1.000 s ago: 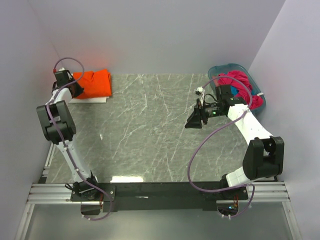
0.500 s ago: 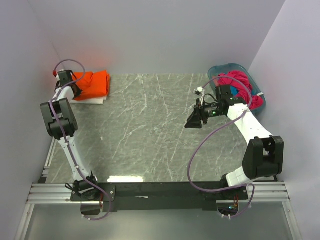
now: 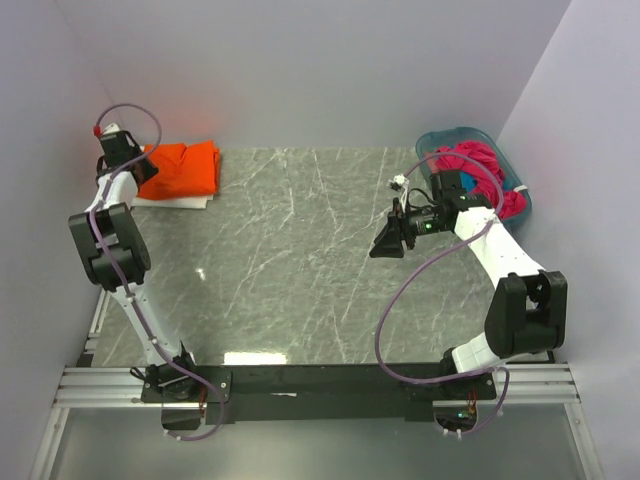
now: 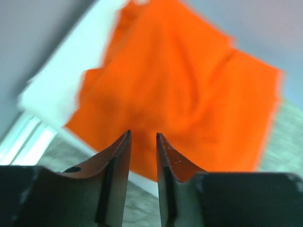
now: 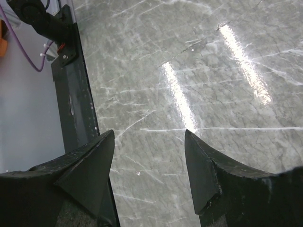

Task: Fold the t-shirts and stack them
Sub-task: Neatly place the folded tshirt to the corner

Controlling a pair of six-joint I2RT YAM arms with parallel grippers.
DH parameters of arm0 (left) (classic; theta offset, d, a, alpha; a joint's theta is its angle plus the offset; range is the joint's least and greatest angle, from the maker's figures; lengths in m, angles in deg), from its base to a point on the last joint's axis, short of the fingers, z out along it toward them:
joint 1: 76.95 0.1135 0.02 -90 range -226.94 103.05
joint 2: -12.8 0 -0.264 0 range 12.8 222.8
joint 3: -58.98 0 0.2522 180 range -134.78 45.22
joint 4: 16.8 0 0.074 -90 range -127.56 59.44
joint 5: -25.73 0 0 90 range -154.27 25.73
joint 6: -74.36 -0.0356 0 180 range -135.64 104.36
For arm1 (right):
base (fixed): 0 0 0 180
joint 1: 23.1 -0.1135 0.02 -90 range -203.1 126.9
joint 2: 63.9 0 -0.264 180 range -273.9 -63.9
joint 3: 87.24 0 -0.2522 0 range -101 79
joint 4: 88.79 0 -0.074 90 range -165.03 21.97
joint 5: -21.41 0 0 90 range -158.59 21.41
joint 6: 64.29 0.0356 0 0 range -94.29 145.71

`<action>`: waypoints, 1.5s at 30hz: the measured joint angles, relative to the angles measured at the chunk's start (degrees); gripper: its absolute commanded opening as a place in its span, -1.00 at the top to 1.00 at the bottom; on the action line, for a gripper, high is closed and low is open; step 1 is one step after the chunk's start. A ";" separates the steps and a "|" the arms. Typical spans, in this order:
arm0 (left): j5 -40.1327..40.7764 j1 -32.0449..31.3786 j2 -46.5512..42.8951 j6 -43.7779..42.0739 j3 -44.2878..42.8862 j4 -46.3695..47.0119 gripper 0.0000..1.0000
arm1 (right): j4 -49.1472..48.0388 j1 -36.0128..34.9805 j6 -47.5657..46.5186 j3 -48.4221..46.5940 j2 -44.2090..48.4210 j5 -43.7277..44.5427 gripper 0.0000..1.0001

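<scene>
A folded bright orange t-shirt (image 3: 185, 168) lies on a folded white t-shirt (image 3: 190, 201) at the table's far left corner. My left gripper (image 3: 140, 176) hovers at their left edge. In the left wrist view its fingers (image 4: 143, 135) stand slightly parted with nothing between them, the orange t-shirt (image 4: 189, 94) and the white t-shirt (image 4: 61, 80) lying beyond. Magenta t-shirts (image 3: 480, 165) and a bit of blue cloth fill the teal basket (image 3: 450, 135). My right gripper (image 3: 388, 238) hangs open over bare table (image 5: 149, 135), left of the basket.
The grey marble table (image 3: 300, 260) stretches between the two arms. Purple-white walls close in at the left, back and right. The black base rail (image 5: 75, 94) and a purple cable show in the right wrist view.
My left gripper has parted its jaws and drawn up and back from the orange t-shirt, which stays on the stack. The right arm has not moved.
</scene>
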 measured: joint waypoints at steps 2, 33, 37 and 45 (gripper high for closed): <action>-4.07 0.07 -0.46 -0.26 -0.35 0.52 0.29 | 0.28 0.00 -0.20 -0.02 -0.20 0.00 -0.38; -19.43 -6.10 7.69 -5.57 -0.66 -0.11 0.39 | 1.46 0.00 -1.25 -0.44 -0.72 -0.02 -0.40; -19.89 -6.54 5.53 -7.48 1.51 0.55 0.34 | 1.84 0.00 -1.44 -0.44 -0.98 -0.02 -0.40; -21.16 -8.28 2.29 -8.70 5.33 3.23 0.32 | 2.60 0.00 -1.84 -1.14 -1.05 -0.04 -0.41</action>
